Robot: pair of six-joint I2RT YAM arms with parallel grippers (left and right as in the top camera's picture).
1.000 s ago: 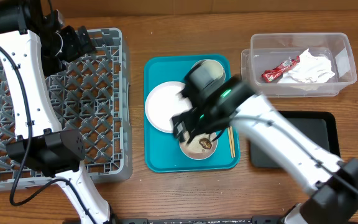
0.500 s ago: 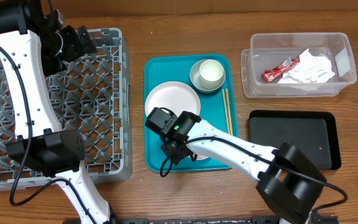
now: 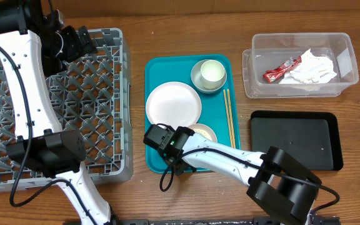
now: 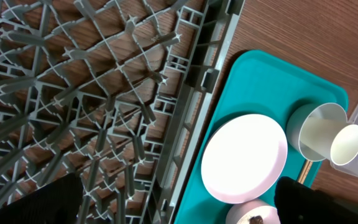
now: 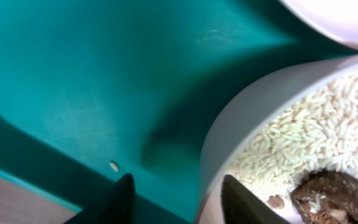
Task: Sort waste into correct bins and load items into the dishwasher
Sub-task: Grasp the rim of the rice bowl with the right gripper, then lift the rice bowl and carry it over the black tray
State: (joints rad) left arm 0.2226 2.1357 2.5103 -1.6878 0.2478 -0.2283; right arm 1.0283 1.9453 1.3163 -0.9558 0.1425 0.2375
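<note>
Right gripper point(image 5: 178, 200) reaches low over the teal tray point(image 5: 73, 74), jaws half-open astride the near rim of the bowl point(image 5: 229, 140) holding rice grains point(image 5: 291, 137) and a brown lump point(image 5: 331, 193); its fingertips are cut off by the frame edge, so contact is unclear. Farther off, left gripper point(image 4: 182, 208) hangs spread wide above the grey rack point(image 4: 73, 93)

Bare strip of teal tray point(image 5: 73, 93) left of the rice bowl point(image 5: 291, 143), plate point(image 3: 173, 107) close behind, rack wall point(image 3: 129, 106) just beyond.

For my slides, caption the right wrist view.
Right tool straddling the rim of a bowl of rice and a brown food lump, on the teal tray.
</note>
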